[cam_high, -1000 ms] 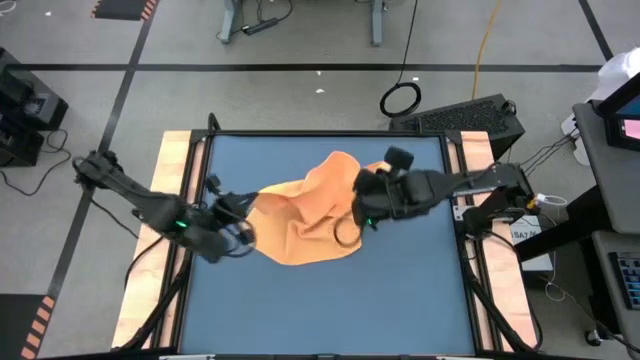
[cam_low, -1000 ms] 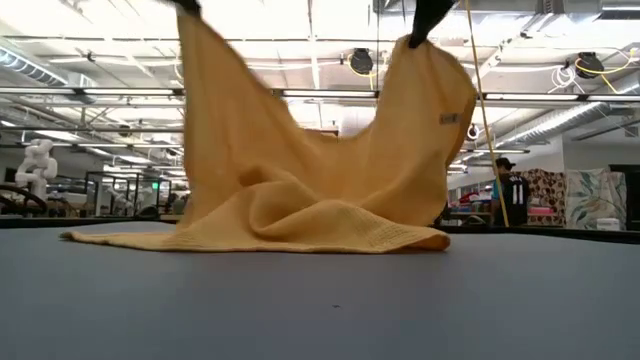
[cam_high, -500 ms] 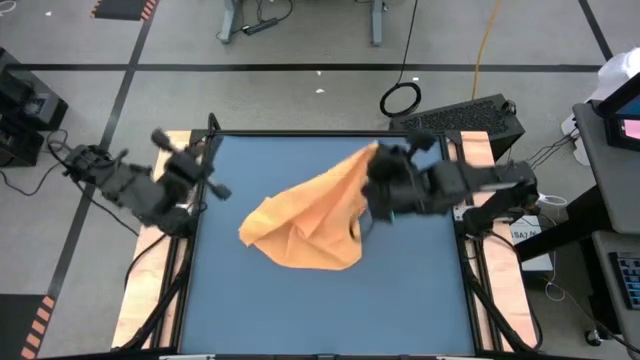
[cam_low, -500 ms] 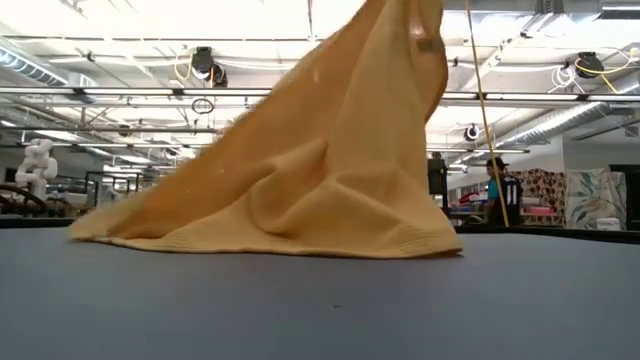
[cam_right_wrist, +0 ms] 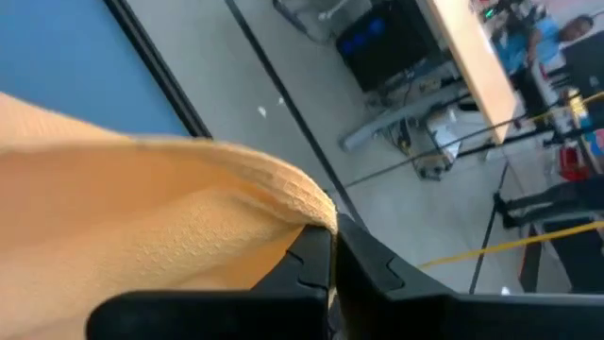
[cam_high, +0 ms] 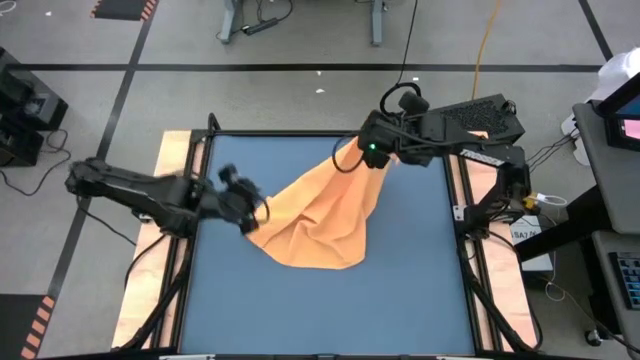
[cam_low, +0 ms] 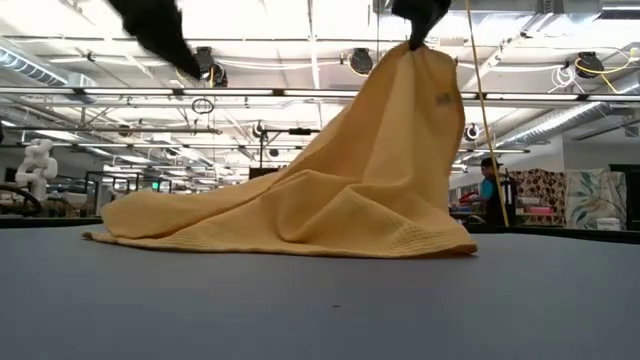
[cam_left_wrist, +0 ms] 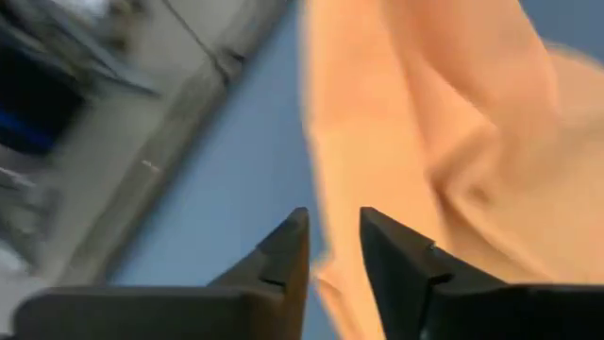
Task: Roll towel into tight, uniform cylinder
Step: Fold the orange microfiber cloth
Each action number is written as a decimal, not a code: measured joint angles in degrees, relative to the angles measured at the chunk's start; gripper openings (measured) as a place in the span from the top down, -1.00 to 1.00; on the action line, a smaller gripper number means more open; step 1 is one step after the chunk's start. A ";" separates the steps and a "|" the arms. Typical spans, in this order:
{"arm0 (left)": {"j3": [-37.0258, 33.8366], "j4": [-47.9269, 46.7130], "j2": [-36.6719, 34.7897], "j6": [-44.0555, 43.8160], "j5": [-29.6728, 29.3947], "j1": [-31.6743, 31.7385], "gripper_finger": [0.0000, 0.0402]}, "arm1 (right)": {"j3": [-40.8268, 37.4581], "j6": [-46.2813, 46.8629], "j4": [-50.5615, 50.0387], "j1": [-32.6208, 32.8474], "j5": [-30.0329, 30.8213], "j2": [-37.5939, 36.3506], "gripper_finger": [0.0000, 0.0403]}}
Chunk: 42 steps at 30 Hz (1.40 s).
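High view: right claw [cam_high: 352, 157] pinches towel [cam_high: 315, 215] corner aloft

Two dark jointed arms, green LEDs nr wrists, blk tapered fingers [cam_left_wrist: 288, 255]

We see the towel [cam_high: 320, 215] in the middle of the table [cam_high: 410, 300], a little toward the far side. Its lower part lies spread on the table surface, and one corner is lifted up toward the far right. The right gripper [cam_high: 352, 155] is at this raised corner, near the far edge of the table, and its fingers pinch the corner. The left gripper [cam_high: 255, 200] is just beside the left edge of the towel, above the table, with a small gap between its fingers. In the low view a person [cam_low: 490, 195] stands in the room behind the table, to the right of the towel.
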 joint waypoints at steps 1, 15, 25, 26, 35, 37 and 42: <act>-2.54 2.95 0.65 -0.11 1.98 -1.06 0.38 | -0.22 -0.17 0.04 -0.76 -1.06 0.00 1.00; -13.02 18.79 15.96 -6.39 2.17 -16.61 0.26 | -1.53 -0.78 2.02 -5.80 -7.58 -0.04 1.00; -13.13 21.35 28.93 -7.82 -7.06 -15.00 0.26 | -1.56 -1.67 3.53 -5.76 -9.09 -0.04 1.00; -13.13 21.45 30.06 -8.22 -7.23 -14.25 0.26 | -1.56 -1.67 3.52 -5.76 -9.13 -0.04 1.00; -13.13 22.94 35.15 -11.06 -10.75 -10.62 0.27 | -1.56 -1.67 3.52 -5.74 -10.56 -0.04 1.00; -13.13 22.73 35.16 -10.80 -11.26 -10.22 0.35 | -1.56 -1.69 3.50 -5.76 -10.56 -0.04 1.00; -13.13 22.61 35.15 -10.53 -10.98 -8.91 0.88 | -1.56 -1.67 3.49 -5.75 -10.56 -0.04 1.00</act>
